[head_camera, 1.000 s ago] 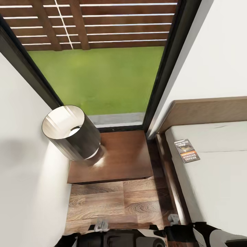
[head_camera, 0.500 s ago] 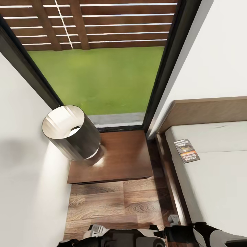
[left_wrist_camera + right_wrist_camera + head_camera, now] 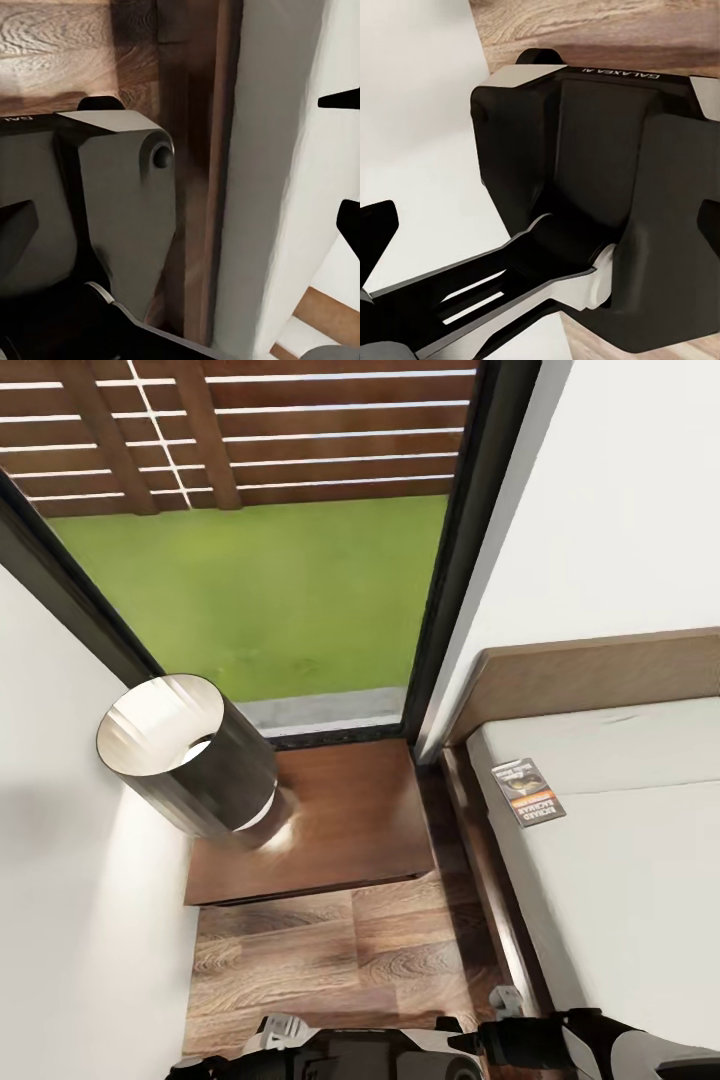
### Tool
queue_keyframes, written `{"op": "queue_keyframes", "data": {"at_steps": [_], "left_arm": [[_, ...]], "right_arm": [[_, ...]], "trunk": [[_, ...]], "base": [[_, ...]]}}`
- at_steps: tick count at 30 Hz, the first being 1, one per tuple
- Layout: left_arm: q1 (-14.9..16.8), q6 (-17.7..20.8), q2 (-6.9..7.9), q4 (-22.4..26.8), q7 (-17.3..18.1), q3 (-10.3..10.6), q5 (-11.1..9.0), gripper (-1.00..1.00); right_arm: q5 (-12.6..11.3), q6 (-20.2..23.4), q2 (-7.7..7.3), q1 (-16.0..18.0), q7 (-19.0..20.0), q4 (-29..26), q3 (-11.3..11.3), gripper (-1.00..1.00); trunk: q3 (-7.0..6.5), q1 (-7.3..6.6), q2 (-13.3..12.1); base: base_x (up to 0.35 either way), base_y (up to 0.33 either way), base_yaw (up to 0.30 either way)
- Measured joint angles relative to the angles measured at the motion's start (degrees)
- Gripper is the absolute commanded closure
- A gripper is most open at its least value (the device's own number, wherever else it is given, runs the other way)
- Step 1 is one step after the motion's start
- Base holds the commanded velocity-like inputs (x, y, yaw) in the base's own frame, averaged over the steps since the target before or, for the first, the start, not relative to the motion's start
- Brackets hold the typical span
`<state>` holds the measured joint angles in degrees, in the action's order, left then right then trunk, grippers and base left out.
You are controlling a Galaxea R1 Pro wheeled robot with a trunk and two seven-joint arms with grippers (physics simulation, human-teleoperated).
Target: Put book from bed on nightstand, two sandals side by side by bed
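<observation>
Pincer tips [image 3: 346,157] apart beside bed frame [image 3: 217,172]

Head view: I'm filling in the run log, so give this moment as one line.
book: on bed | nightstand: holds lamp only | both grippers: open, empty | sandals: unplaced

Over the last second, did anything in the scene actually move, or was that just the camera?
Only the camera moved: the whole head view shifted, sliding lamp, nightstand and book left together. The left arm stayed in place at the bottom edge. Nothing was grasped or released. The book lies on the bed and the lamp stands on the nightstand, same as before.
</observation>
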<state>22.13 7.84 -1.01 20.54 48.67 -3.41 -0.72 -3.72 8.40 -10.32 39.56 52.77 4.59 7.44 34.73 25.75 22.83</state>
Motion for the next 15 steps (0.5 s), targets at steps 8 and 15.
{"op": "queue_keyframes", "data": {"at_steps": [8, 15], "left_arm": [[-0.01, -0.01, 0.01, 0.02, 0.07, -0.02, -0.07, -1.00], [-0.01, -0.02, 0.00, 0.02, 0.07, -0.01, -0.08, -1.00]], "right_arm": [[0.03, 0.01, 0.04, 0.01, -0.01, -0.02, 0.02, -1.00], [0.00, 0.01, 0.04, 0.01, -0.01, -0.02, 0.01, -1.00]], "trunk": [[0.00, -0.01, 0.00], [0.00, -0.01, 0.00]], "base": [[0.022, 0.145, -0.002], [0.065, 0.269, -0.004]]}}
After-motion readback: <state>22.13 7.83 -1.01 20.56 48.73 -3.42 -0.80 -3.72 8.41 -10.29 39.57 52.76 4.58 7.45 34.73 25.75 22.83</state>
